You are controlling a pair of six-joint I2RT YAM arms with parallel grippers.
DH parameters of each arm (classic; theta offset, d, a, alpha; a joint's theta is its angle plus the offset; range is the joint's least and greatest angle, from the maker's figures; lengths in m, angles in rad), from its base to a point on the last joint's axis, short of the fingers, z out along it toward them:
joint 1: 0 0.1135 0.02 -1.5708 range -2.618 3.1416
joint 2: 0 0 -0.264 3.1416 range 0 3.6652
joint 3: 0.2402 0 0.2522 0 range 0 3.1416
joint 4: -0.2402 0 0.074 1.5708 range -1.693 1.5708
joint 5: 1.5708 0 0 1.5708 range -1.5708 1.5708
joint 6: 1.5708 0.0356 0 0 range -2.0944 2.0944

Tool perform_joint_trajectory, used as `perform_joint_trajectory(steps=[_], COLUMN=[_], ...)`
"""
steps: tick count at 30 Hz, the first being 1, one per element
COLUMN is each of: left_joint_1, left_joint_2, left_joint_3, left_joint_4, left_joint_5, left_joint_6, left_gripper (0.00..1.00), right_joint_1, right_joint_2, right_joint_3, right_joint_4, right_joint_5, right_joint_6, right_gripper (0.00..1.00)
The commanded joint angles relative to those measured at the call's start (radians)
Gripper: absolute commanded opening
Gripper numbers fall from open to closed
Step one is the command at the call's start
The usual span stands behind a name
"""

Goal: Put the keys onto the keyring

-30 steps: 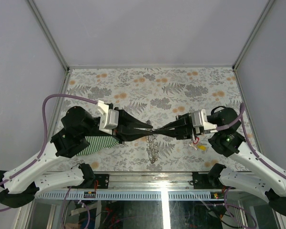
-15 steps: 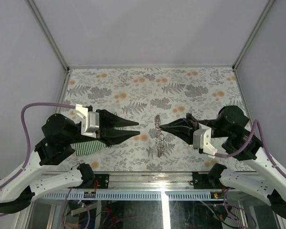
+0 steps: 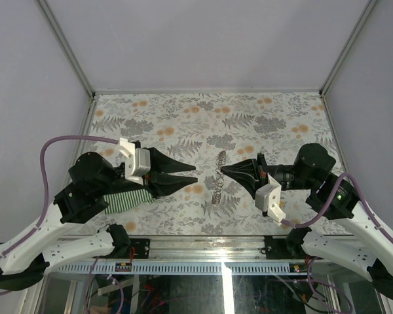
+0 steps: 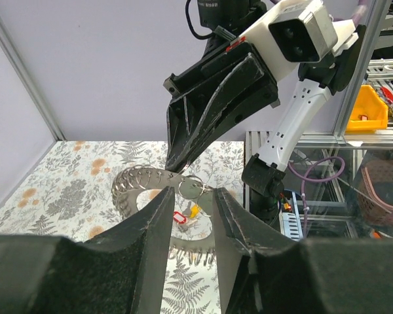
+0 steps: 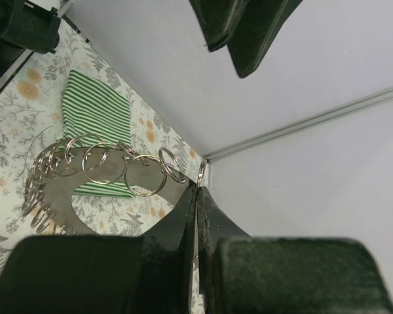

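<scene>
The keyring (image 3: 217, 183) hangs in the air over the middle of the worktop (image 3: 183, 118), pinched at its upper end by the right pincer (image 3: 224, 172), whose jaws are pressed together on the thin metal. The left pincer (image 3: 196, 174) hovers just to the left of it, jaws partly apart with nothing between them, tips aimed at the loop.

The keyring is likely light but awkward. It is a thin, bright strip with a toothed outer edge, and it holds its stiff horseshoe shape, though it will probably swing and twist when nudged. Small split rings (image 5: 105, 163) are threaded along it, crowded at the low end. They are round, polished and free to slide, so a grip on one would probably slip. The flat strip close to the right pincer's hold looks like the safest place to take it.

Two keys show in the left wrist view, a red tag (image 4: 179, 216) and a yellow tag (image 4: 194, 210), just below the rings. They do not hang from the loop but lie on the worktop. They are tiny, smooth plastic pieces, probably near weightless and easy to flick away, best pinched across the flat faces so the metal loop is left free.

A green striped cloth (image 3: 131, 196), soft and ribbed, lies flat under the left arm on the floral, matte worktop.
</scene>
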Motion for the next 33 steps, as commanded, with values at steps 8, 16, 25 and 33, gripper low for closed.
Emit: perform_joint_trajectory(steps=[8, 16, 25, 33], left_joint_1=[-0.006, -0.006, -0.005, -0.006], left_joint_2=[0.031, 0.072, 0.103, 0.098], left_joint_3=[0.035, 0.046, 0.075, 0.059], left_joint_4=[-0.007, -0.017, -0.017, -0.003], left_joint_5=[0.017, 0.011, 0.003, -0.002], left_joint_6=[0.024, 0.048, 0.071, 0.054], left_gripper=[0.31, 0.32, 0.31, 0.31], right_joint_1=[0.008, 0.009, 0.010, 0.009], right_joint_2=[0.027, 0.057, 0.166, 0.291], right_joint_3=[0.122, 0.169, 0.376, 0.603], right_joint_4=[-0.053, -0.127, -0.338, -0.562], right_joint_5=[-0.002, 0.008, 0.050, 0.042], right_joint_6=[-0.032, 0.016, 0.344, 0.548], right_gripper=[0.00, 0.00, 0.00, 0.00])
